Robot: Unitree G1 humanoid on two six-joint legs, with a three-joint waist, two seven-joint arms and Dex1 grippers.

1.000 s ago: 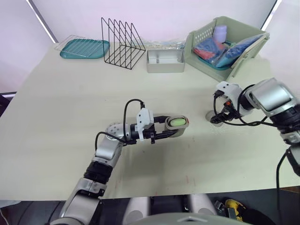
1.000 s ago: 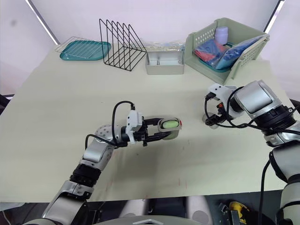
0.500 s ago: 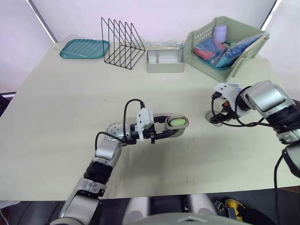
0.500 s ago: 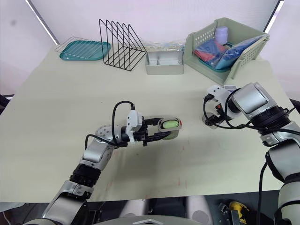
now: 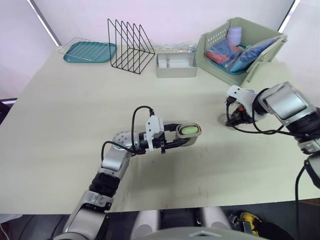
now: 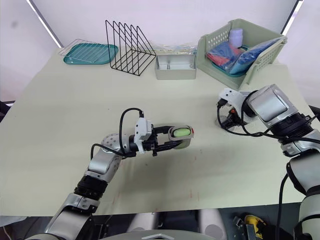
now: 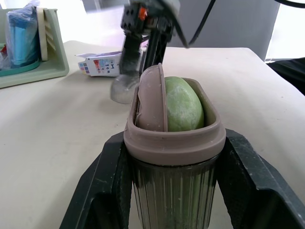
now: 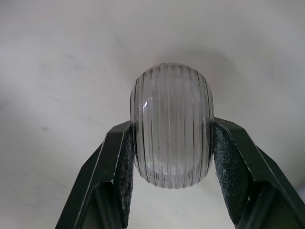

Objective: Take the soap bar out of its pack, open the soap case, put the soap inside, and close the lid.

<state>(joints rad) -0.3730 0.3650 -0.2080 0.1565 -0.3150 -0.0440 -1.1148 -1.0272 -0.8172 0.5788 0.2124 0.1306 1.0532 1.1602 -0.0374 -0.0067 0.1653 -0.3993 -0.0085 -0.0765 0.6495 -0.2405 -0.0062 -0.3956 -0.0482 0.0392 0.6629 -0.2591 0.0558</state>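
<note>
The green soap bar (image 5: 188, 130) sits inside the soap case (image 7: 172, 191), near the middle of the table (image 5: 70, 115). The case is open at the top. A brownish inner plate (image 7: 152, 98) stands on edge in it, tilted against the soap's side. The left gripper (image 5: 184, 136) has the case clamped between its two black fingers, one pressed to each side of the ribbed body just under the rim. The jaws are spread only as wide as the case.

To the right, well apart from the case, the right gripper (image 5: 231, 118) holds the clear ribbed lid (image 8: 171, 126). Its fingers (image 8: 119, 152) are closed on the lid's two sides. The lid is down at the table surface, with its shadow beneath it; whether it rests on the table or hangs just above cannot be told.

In the left wrist view the soap pack (image 7: 102, 64), a white printed box, lies flat on the table beyond the right gripper, towards the basket.

At the far right corner stands a pale green basket (image 5: 214, 39), tilted, with blue packets in it. Left of it along the far edge is a grey metal tray (image 5: 176, 71), then a black wire rack (image 5: 131, 45), and at the far left a teal tray (image 5: 90, 51).
</note>
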